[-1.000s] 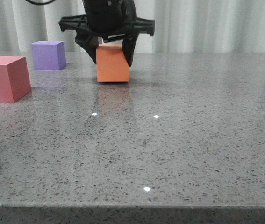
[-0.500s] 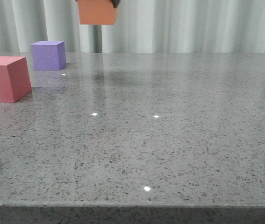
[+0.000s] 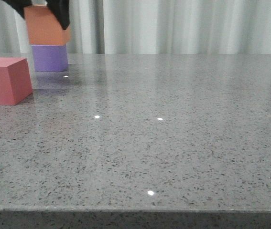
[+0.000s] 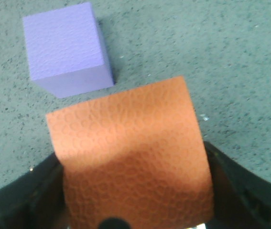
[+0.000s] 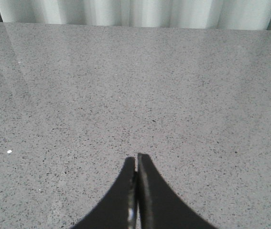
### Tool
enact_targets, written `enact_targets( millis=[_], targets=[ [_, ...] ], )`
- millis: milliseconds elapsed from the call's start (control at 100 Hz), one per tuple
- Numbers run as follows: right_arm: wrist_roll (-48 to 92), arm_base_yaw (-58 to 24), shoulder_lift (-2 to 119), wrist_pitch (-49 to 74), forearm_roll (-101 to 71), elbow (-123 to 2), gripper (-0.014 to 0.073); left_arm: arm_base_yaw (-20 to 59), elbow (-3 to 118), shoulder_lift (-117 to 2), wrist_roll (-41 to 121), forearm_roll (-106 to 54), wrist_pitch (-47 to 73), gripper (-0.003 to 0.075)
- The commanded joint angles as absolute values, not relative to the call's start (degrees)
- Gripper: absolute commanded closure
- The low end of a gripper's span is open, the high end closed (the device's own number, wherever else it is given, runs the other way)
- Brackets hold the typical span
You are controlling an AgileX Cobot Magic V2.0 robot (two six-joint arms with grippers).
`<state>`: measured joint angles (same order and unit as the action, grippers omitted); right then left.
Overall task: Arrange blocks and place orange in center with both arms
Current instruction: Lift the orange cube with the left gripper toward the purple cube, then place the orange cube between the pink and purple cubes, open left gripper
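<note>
1. Orange cube point(image 3: 44, 26): now being carried at the table's far left, above the purple cube point(image 3: 50, 57); a second ago it was sitting mid-table, half a second ago it was riding high near the top of the front view
2. Meaning for the task: the orange cube is travelling toward the other two blocks, so placement between or beside them is judged to be pending; it is not yet resting on the granite-pattern table point(image 3: 173, 143)
3. Left gripper point(image 4: 133, 191): jaws clamped on the orange cube, dark fingers flanking both its sides, pointing down at the table
4. Purple cube point(image 4: 66, 47) in the left wrist view: lying just beyond the held cube, apart from it
5. Red-pink cube point(image 3: 5, 80): sitting near the purple cube, toward the front
6. Right gripper point(image 5: 136, 191): fingertips pressed together, holding nothing, hovering over bare table
</note>
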<state>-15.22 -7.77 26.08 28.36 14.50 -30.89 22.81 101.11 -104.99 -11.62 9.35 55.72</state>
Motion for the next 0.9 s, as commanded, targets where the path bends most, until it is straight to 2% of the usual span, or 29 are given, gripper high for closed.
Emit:
enact_targets(
  millis=[0,400,890],
  targets=[
    [-15.07,-7.53,26.41,23.79,15.90,-32.25,0.0660,20.98,101.45,-101.39,-9.20,6.64,51.16,0.0395],
    [-15.07,-7.53,26.41,23.79,15.90,-32.25,0.0660,16.32,94.33,-101.39,-7.95,6.37,45.00,0.0395],
    [-15.07,-7.53,26.41,23.79,15.90,-32.25,0.0660,15.95,91.14,-102.90,-7.82,6.29,39.65,0.0395]
  ],
)
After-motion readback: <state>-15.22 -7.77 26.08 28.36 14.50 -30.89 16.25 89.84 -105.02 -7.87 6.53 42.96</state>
